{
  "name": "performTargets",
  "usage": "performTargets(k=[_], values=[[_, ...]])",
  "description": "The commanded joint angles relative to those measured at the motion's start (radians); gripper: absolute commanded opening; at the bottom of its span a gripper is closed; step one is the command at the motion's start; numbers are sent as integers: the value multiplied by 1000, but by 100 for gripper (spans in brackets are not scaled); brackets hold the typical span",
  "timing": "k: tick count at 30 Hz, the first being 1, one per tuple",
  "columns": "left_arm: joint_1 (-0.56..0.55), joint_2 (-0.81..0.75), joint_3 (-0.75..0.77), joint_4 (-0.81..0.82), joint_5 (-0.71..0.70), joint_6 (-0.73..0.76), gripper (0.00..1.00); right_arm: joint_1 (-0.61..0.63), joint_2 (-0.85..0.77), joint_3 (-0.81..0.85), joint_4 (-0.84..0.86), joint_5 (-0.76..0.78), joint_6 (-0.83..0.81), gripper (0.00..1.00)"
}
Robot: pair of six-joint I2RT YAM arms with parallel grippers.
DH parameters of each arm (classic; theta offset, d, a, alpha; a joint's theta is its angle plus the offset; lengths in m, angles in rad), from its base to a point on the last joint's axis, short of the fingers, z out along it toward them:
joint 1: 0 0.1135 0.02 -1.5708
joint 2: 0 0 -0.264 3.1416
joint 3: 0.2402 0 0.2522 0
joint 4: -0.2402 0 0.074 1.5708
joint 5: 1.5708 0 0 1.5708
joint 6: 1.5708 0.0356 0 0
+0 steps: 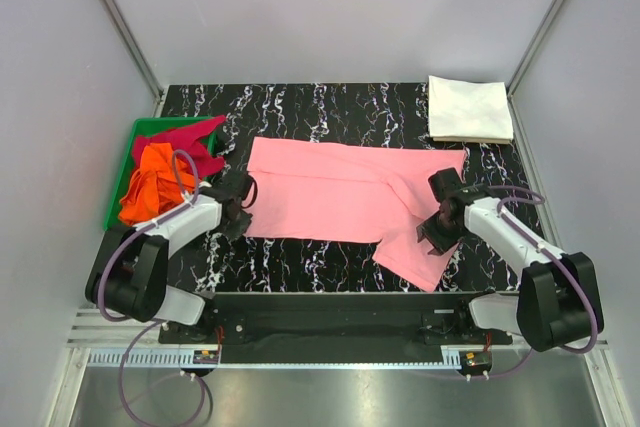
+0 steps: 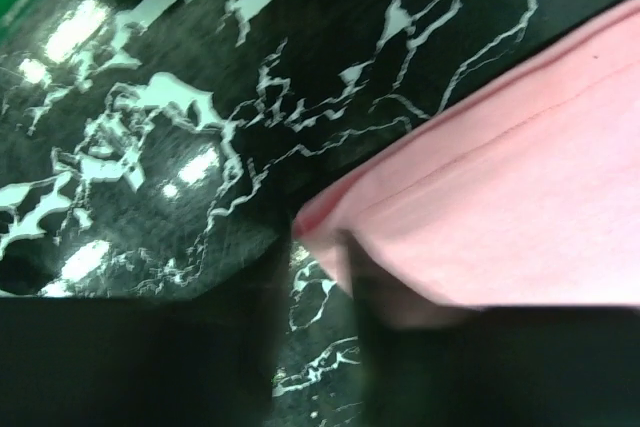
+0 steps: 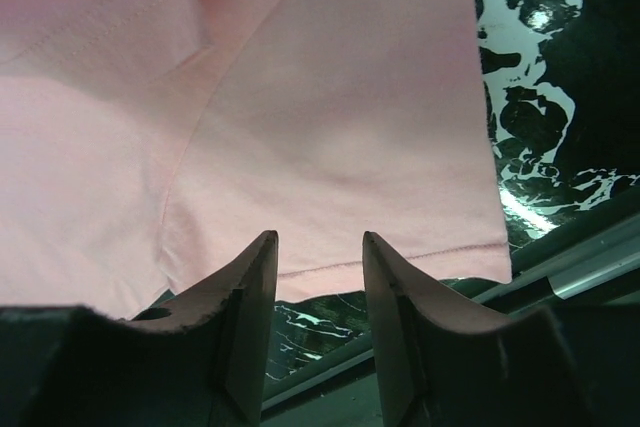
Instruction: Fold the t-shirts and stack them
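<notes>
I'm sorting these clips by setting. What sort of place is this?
Probably a lab robot cell, not a home: plain white walls on metal posts, a left arm and right arm mounted at the edge of a marble-print table, and a pink t-shirt spread out.

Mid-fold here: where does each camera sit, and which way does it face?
Top external: above and behind the bases, looking down at the table, the pink t-shirt, the left arm and the right arm.
Left wrist: low over the table, facing the shirt's corner; the left gripper shows dark and blurred at the bottom.
Right wrist: low, facing the shirt's hemmed edge; the right gripper shows open.
Shared: all three see the pink t-shirt.
</notes>
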Motion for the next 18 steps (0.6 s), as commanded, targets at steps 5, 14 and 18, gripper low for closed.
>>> performTargets(k=[5, 14, 18], values=[[1, 7, 32, 10, -58, 27, 0, 5, -26, -85, -45, 97, 112, 48], [-1, -62, 99, 11, -91, 60, 0, 9, -32, -115, -34, 34, 93, 47], [-2, -66, 112, 10, -108, 66, 0, 12, -35, -113, -36, 49, 105, 47]])
